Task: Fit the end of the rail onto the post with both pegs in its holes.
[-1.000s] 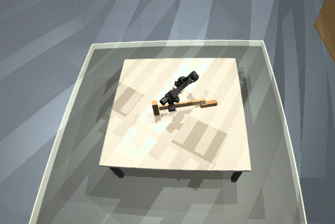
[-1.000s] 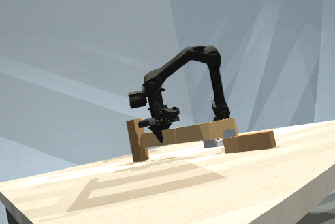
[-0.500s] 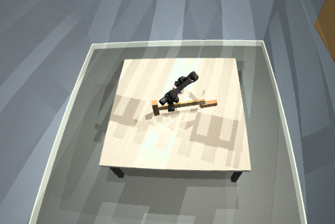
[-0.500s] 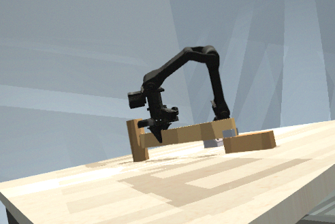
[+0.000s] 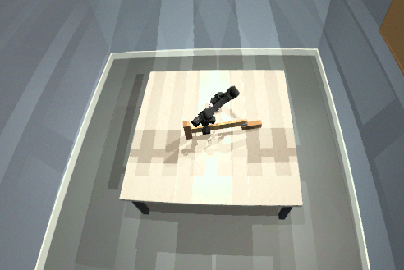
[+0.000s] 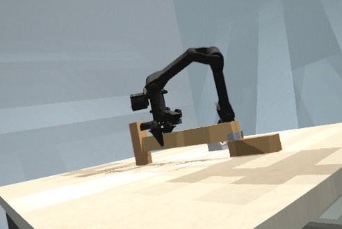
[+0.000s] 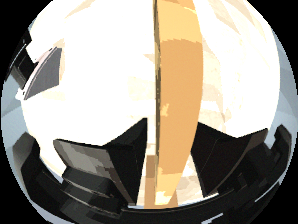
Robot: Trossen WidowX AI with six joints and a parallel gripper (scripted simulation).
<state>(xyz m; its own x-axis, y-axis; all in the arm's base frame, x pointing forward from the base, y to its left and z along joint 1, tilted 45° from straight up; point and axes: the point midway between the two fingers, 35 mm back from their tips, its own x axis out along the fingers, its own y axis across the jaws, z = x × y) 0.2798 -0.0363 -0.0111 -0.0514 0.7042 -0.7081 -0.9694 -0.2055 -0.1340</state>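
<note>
The wooden rail (image 5: 226, 125) (image 6: 194, 136) (image 7: 180, 90) runs raised off the table and looks about level. Its far end sits in the grey bracket (image 6: 233, 136) on the low footboard block (image 5: 254, 125) (image 6: 257, 145). Its near end meets the face of the upright wooden post (image 5: 188, 130) (image 6: 136, 143), with no gap visible. The pegs are hidden, so their depth in the holes cannot be seen. My gripper (image 5: 206, 129) (image 6: 165, 138) (image 7: 165, 121) is partly open around the rail close to the post. A gap shows between the left finger and the rail in the wrist view.
The light wooden table (image 5: 164, 180) (image 6: 104, 194) (image 7: 100, 65) carries everything. The arm (image 5: 219, 103) (image 6: 174, 68) reaches over from its base behind the rail. The post stands just beyond the gripper, and the footboard block is at the rail's other end.
</note>
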